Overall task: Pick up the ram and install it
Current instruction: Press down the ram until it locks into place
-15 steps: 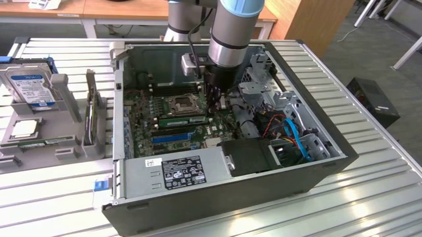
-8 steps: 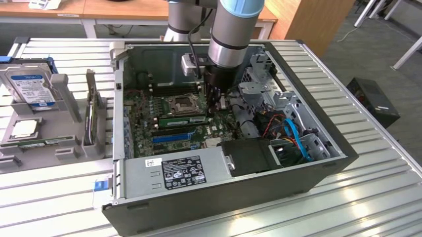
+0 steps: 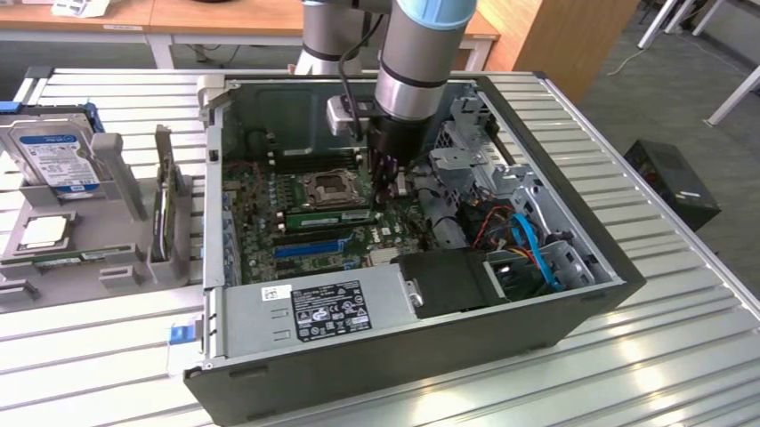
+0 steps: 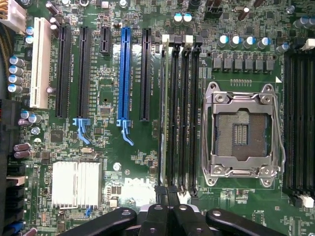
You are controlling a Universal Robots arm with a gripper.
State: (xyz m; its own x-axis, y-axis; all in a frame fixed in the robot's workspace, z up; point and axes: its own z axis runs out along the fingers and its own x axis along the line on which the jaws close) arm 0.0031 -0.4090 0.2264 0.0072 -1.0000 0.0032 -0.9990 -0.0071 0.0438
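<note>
The ram (image 3: 330, 217) is a green stick standing on edge in a memory slot beside the processor socket (image 3: 329, 185). In the wrist view the ram (image 4: 163, 123) shows edge-on as a thin pale strip in the outermost of the black memory slots (image 4: 184, 118). My gripper (image 3: 386, 189) reaches down into the case over one end of that stick. Its dark fingers (image 4: 160, 194) are pressed together, and the gripper (image 4: 167, 192) is shut with nothing visible between them. I cannot tell whether the tips touch the ram.
The open case (image 3: 416, 374) lies on a slatted table, with a power supply (image 3: 315, 307) in front and a drive cage (image 3: 475, 169) with cables close to the arm. A blue expansion slot (image 4: 125, 73) runs beside the memory slots. A grey fixture with a hard drive (image 3: 48, 151) stands on the exterior view's left.
</note>
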